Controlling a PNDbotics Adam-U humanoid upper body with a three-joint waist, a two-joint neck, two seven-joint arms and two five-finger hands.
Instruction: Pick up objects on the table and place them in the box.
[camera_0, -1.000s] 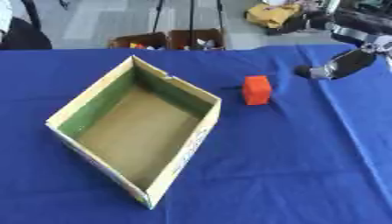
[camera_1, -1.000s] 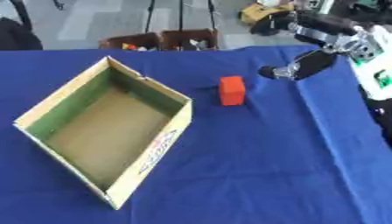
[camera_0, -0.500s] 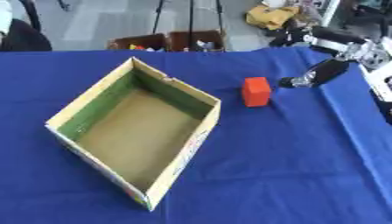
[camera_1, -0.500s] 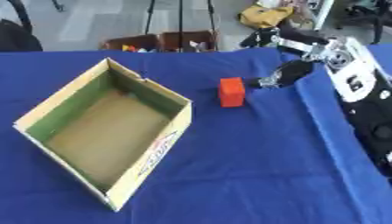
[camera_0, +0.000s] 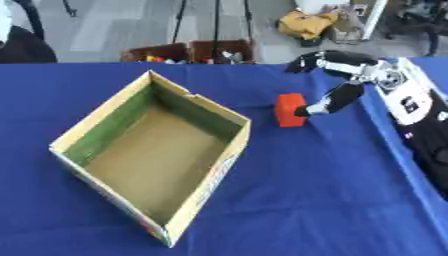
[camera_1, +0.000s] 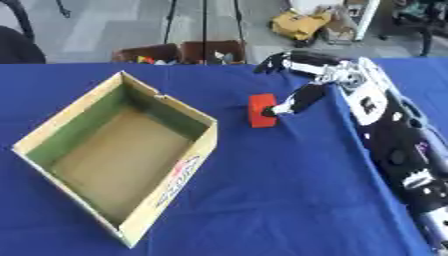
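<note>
An orange-red block (camera_0: 290, 110) stands on the blue table, just right of the open cardboard box (camera_0: 154, 150). The box is empty, with green inner walls. My right hand (camera_0: 337, 95) reaches in from the right and is spread open around the block. Its thumb (camera_0: 325, 104) is near the block's right side, and its fingers (camera_0: 306, 60) arch above and behind the block without closing on it. The left hand shows in neither view.
Blue cloth (camera_0: 306, 200) covers the table. Beyond the far edge stand brown crates (camera_0: 188, 52) holding small items, and a yellow object (camera_0: 306, 22) lies on the floor. My right forearm (camera_1: 394, 145) runs along the right side.
My right hand has moved left from the table's right side to the block, and its thumb is now near the block. The block and box have not moved.
</note>
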